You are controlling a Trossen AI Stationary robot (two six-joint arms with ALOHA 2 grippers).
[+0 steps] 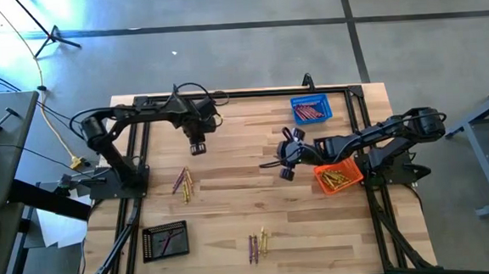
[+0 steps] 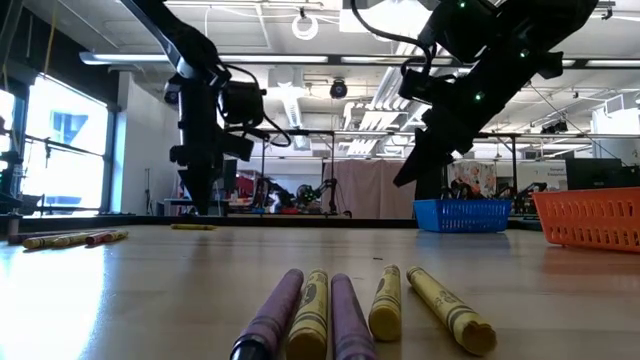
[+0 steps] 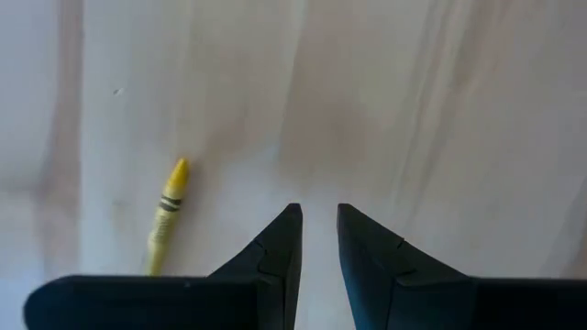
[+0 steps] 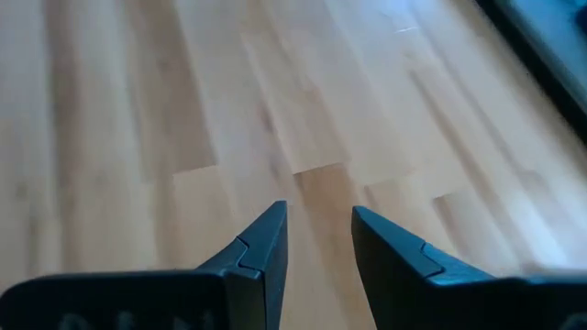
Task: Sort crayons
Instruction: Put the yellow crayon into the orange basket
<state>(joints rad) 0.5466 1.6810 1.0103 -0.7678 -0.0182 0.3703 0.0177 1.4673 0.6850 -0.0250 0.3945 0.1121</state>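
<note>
Crayons lie on the wooden table in two loose groups: a few yellow and maroon ones at the middle left (image 1: 182, 183), and several yellow and purple ones near the front edge (image 1: 257, 244), close up in the low view (image 2: 350, 310). A single yellow crayon (image 3: 168, 213) lies flat on the table just beside my left gripper (image 3: 318, 220). My left gripper (image 1: 196, 144) hangs over the far left of the table, fingers a little apart and empty. My right gripper (image 1: 286, 170) is over bare wood at the middle right, open and empty (image 4: 319, 225).
A blue mesh basket (image 1: 311, 109) with red-orange crayons stands at the far right. An orange basket (image 1: 339, 177) with yellow crayons is right beside the right arm. A black basket (image 1: 164, 240) holding a crayon or two stands at the near left. Bare wood lies between them.
</note>
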